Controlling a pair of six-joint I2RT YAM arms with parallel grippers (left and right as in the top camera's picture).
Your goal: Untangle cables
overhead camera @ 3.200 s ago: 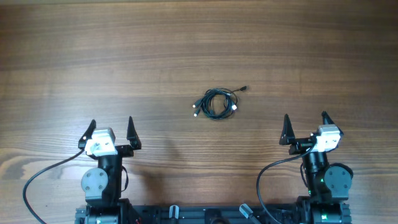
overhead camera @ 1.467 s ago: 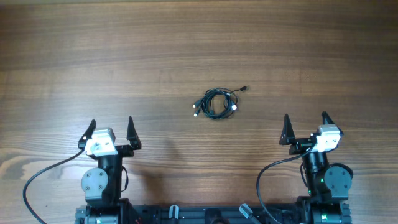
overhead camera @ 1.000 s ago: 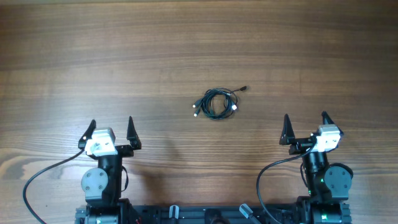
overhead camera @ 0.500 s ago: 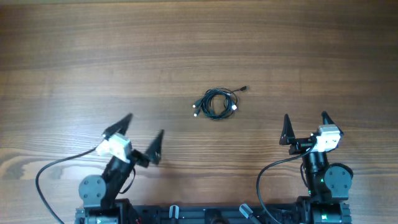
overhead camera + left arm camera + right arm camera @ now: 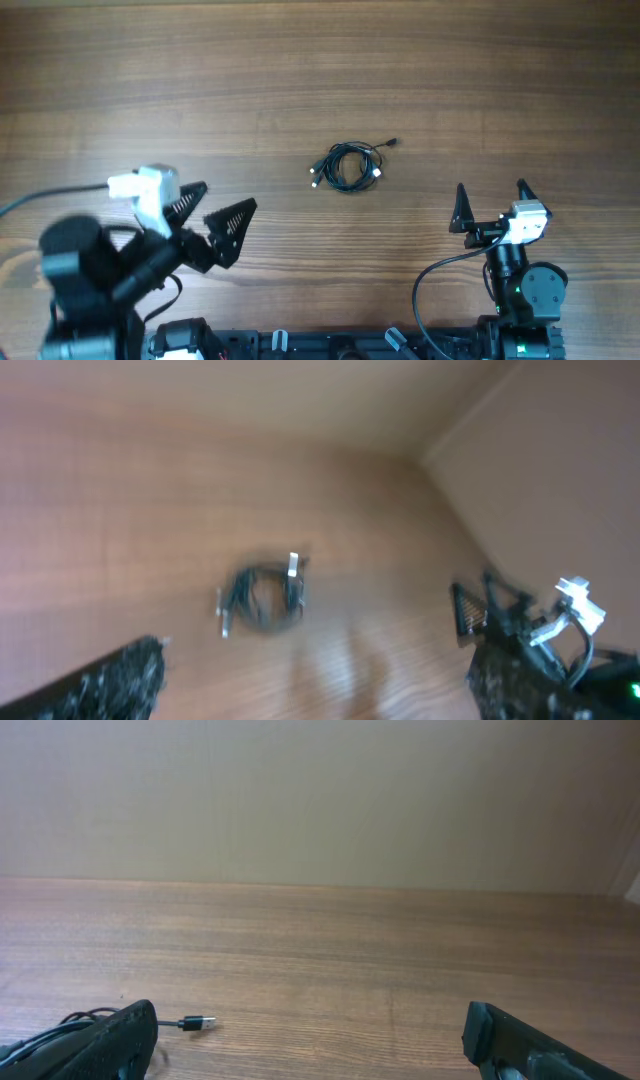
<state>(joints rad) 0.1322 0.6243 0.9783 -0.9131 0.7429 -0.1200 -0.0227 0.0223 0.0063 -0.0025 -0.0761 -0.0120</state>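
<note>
Cables (image 5: 346, 166): one tight coil mid-table (image 5: 320, 60), nothing touching it. Nearest, right gripper (image 5: 490, 186) sits at the front edge, jaws spread, empty. Left gripper (image 5: 228, 195) angled toward the coil, jaws spread, probably lining up a reach. Coil's crossings too small to read; left wrist view blurred; right wrist view shows only one silver-tipped plug (image 5: 197, 1022) clearly

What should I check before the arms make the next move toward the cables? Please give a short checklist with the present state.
1. Left gripper open: ok.
2. Right gripper open: ok.
3. Cables touched by neither gripper, coiled on the table: ok.
4. A loose plug end sticks out of the coil: ok.
5. Left wrist view sharp: not ok, blurred.
6. Which strand lies over which: cannot tell.
</note>
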